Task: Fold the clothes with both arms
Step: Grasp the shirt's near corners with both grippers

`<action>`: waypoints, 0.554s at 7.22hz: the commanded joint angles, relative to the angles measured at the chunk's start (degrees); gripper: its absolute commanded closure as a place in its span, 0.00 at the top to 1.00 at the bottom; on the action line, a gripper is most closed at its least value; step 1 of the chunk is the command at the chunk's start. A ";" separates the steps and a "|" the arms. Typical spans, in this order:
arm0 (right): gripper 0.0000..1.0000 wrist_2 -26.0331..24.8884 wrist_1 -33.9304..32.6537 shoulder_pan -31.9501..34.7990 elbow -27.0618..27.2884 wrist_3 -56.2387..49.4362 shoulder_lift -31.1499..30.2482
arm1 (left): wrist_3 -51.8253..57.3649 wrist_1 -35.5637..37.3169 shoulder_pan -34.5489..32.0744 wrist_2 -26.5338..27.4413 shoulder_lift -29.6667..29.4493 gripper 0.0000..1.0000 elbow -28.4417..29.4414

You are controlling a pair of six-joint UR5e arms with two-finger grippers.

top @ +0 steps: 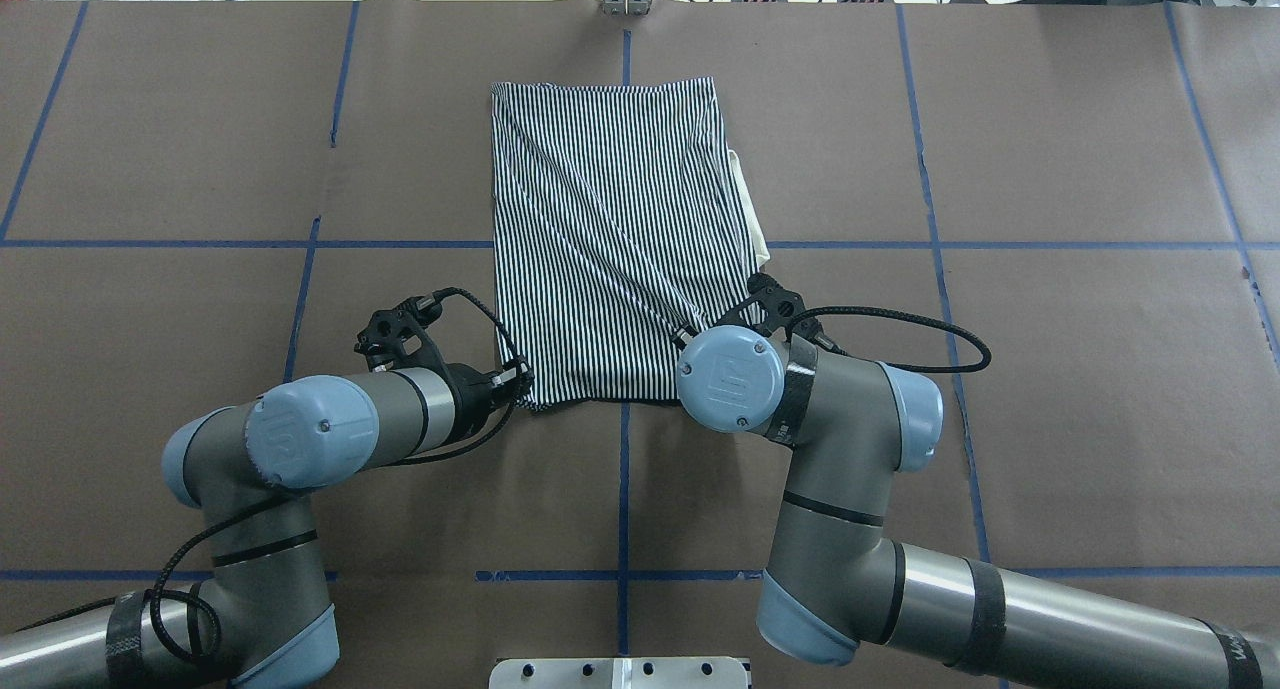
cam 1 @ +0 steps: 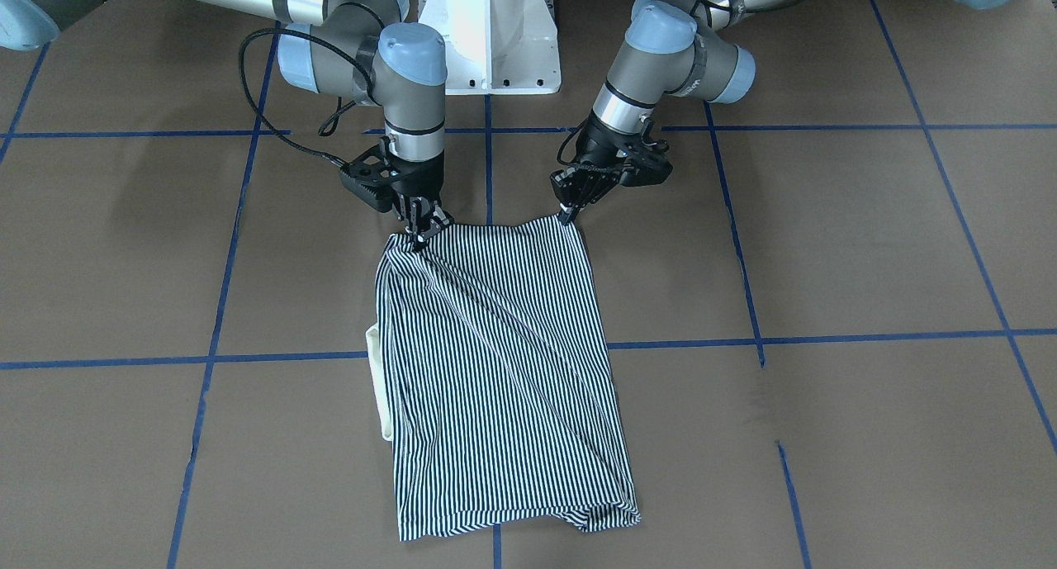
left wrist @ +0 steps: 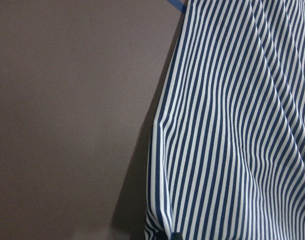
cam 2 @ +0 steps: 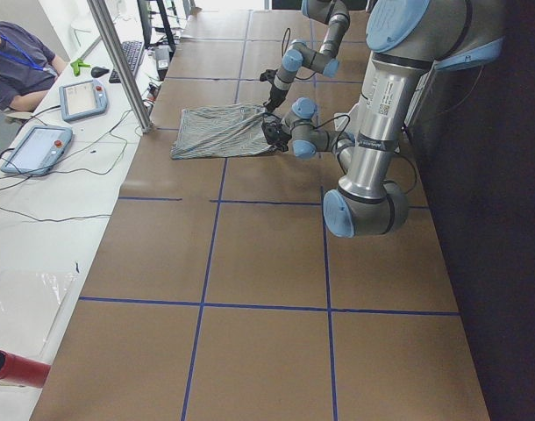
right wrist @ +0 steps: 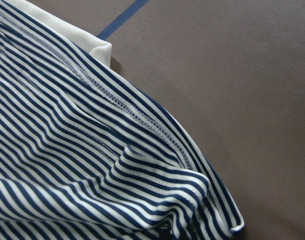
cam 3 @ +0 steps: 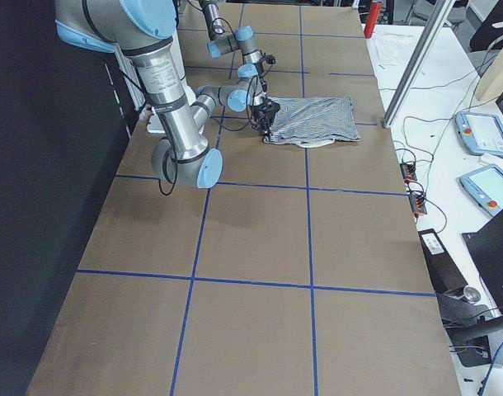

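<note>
Exterior front-facing, shirt [cam 1: 495, 362] (striped), corners seemingly clamped in left end effector [cam 1: 568, 215], right end effector [cam 1: 422, 232]

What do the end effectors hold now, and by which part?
Both hold the striped polo shirt: the left end effector pinches one corner of its robot-side edge, the right end effector the other corner.

Counter [cam 1: 867, 247] was covered in brown paper, gridded with blue tape [cam 1: 826, 338]. Striped shirt [cam 1: 504, 371] lay on it, cream collar [cam 1: 378, 387] showing at one side.
</note>
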 commanded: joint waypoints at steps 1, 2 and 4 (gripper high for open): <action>0.00 -0.28 0.05 0.00 0.94 0.61 0.06 | 0.33 0.00 -0.04 -0.35 -0.01 0.00 -0.27; 0.00 -0.28 -0.65 0.09 3.90 0.61 -0.11 | 3.21 0.52 -0.30 -0.61 0.77 0.00 -3.05; 0.00 -0.19 -10.18 -0.69 16.34 1.66 -1.16 | 4.82 14.07 -0.48 -3.40 0.96 0.00 -14.70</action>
